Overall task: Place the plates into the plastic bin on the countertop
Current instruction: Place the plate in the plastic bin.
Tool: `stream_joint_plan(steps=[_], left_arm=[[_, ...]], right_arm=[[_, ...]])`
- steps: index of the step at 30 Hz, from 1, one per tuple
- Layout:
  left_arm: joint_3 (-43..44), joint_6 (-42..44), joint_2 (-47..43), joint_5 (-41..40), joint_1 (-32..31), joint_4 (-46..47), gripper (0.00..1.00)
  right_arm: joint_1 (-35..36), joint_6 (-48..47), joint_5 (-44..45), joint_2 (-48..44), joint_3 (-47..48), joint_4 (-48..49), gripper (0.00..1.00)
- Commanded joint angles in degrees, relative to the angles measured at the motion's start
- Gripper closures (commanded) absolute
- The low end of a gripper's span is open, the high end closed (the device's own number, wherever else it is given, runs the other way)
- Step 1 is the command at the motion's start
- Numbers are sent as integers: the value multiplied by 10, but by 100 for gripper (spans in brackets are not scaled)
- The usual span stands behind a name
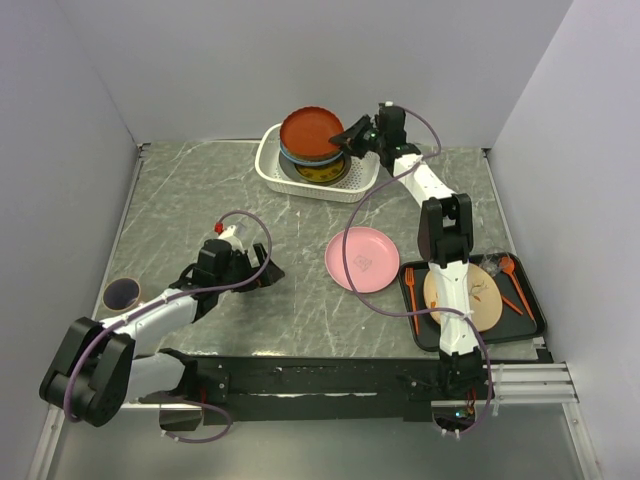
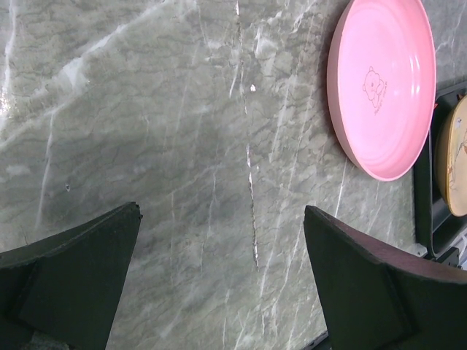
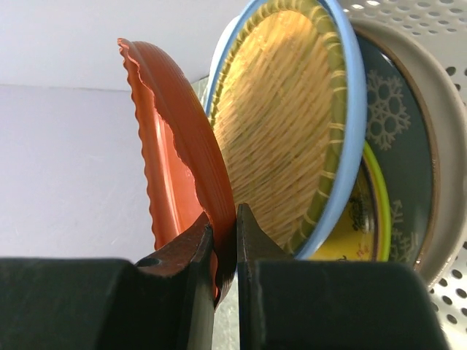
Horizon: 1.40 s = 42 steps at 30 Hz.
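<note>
The red plate [image 1: 311, 131] is being pinched at its scalloped rim by the right hand [image 1: 350, 135], whose jaws are being pressed shut on that rim. The plate is being held tilted over the plastic bin [image 1: 268, 165] at the far side of the surface [image 1: 190, 200], above the stack lying inside. In the right wrist view, a blue-rimmed plate with a woven straw pattern inside is being shown, with a lime green plate [image 3: 376, 197] beneath. The left hand [image 1: 262, 272] is being held wide open and empty, low over the surface, near the pink plate [image 1: 362, 259], which is lying flat just beside the black tray [image 1: 532, 322]. A cream plate [image 1: 470, 300] is being carried by that tray.
</note>
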Motion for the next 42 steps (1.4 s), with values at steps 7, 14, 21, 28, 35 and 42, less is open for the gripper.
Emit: stream_joint_plan(steps=[7, 14, 21, 28, 35, 42], left_arm=[[-3, -3, -14, 13, 1, 22, 1], [-6, -6, -10, 25, 1, 36, 1], [-11, -12, -20, 26, 1, 41, 1], [-16, -11, -31, 25, 1, 33, 1], [-20, -12, -33, 25, 1, 37, 1], [-25, -19, -24, 32, 1, 55, 1]], right_arm=[[3, 1, 2, -13, -20, 29, 74], [3, -4, 2, -26, -18, 36, 47], [1, 6, -9, -58, -52, 71, 32], [-2, 49, -34, -87, -91, 130, 28], [-1, 73, -47, -116, -116, 174, 27], [-5, 48, -34, -173, -181, 131, 27]])
